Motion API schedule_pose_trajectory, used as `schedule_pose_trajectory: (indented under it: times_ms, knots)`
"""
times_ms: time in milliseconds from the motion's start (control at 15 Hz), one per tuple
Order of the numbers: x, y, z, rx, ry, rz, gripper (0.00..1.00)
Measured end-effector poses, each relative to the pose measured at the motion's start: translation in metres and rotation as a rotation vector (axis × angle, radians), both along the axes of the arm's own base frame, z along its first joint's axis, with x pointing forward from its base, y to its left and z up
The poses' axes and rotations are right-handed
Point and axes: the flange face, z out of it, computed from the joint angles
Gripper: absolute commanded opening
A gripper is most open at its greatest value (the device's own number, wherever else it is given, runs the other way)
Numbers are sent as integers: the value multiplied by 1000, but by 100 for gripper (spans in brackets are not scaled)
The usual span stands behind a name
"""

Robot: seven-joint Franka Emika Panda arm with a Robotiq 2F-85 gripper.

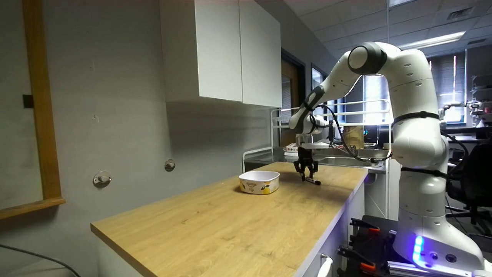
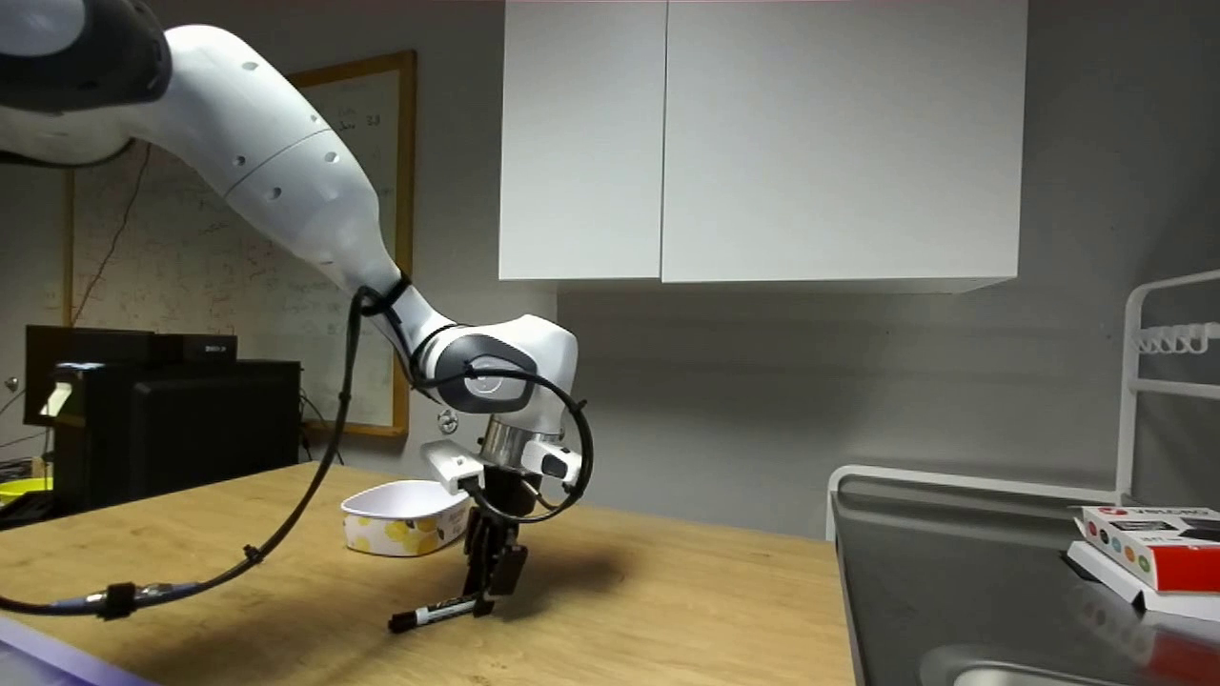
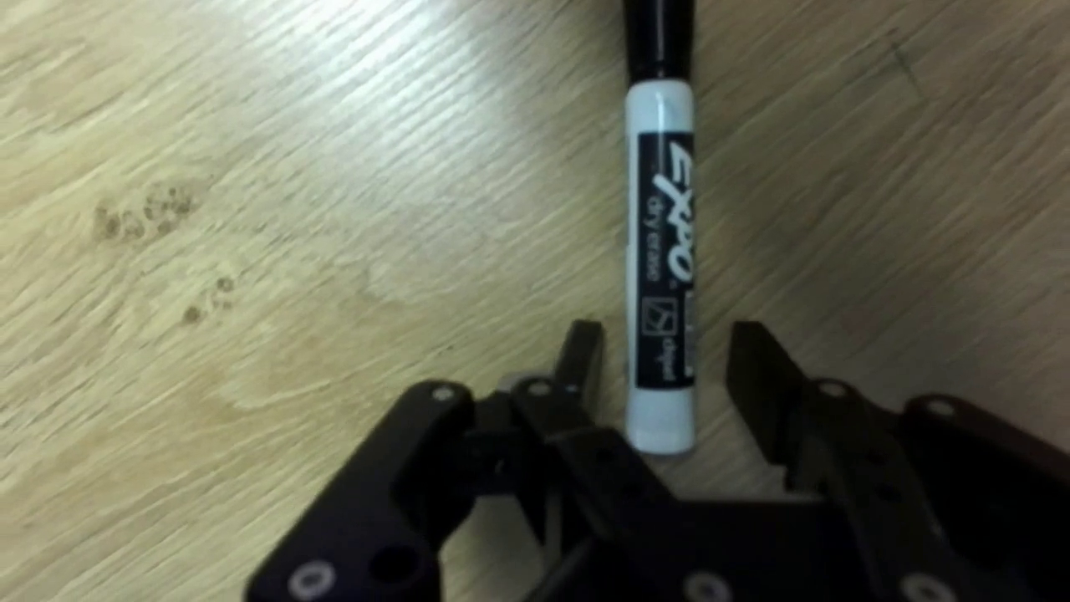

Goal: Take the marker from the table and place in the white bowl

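Fingers (image 3: 759, 386) stand parted on either side of the marker (image 3: 660, 259), close to its white end, with gaps showing. Black end pointing away from them, it lies on the table (image 1: 215, 231), apart from the white bowl (image 1: 254, 187).

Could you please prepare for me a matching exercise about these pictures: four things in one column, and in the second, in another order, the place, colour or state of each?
Things:
1. marker
2. white bowl
3. end effector
4. cupboard

Descriptions:
A. mounted on the wall
B. open, gripping nothing
C. black-capped, lying on the table
D. yellow-patterned outside

Right pairs: 1-C; 2-D; 3-B; 4-A
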Motion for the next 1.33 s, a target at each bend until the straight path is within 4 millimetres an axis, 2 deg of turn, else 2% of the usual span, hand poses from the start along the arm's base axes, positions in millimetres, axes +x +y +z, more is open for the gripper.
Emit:
schedule_pose_trajectory:
  times_ms: [133, 200, 533, 667, 933, 1200, 1333]
  knots:
    - [1, 1, 2, -4, -3, 1, 3]
    - [1, 1, 4, -5, -4, 2, 7]
    - [5, 5, 10, -40, -2, 4, 8]
    - [9, 9, 22, -85, -17, -2, 8]
    - [25, 31, 77, -211, -129, -20, 8]
    - [39, 66, 136, -293, -275, -55, 8]
    - [46, 87, 159, -317, -345, -73, 8]
